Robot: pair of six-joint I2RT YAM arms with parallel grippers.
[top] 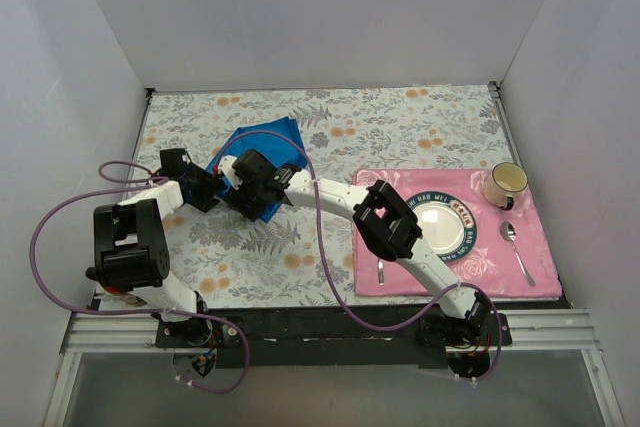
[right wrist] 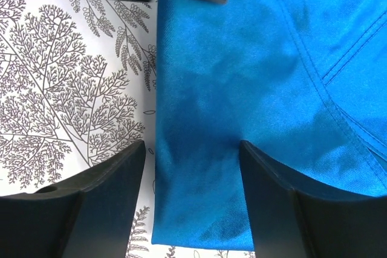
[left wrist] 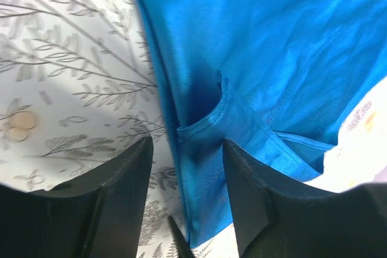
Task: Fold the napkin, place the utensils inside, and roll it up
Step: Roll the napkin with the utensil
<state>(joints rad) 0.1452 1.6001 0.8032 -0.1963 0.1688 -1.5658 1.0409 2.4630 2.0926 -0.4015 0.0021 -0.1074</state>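
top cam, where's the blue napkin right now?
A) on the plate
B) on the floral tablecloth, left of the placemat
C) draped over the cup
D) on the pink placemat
B: the napkin lies on the floral tablecloth, well left of the pink placemat; the plate and the cup carry no cloth.

A robot lab cell: plain white panels box in a floral-clothed worktop, an aluminium rail along its near edge.
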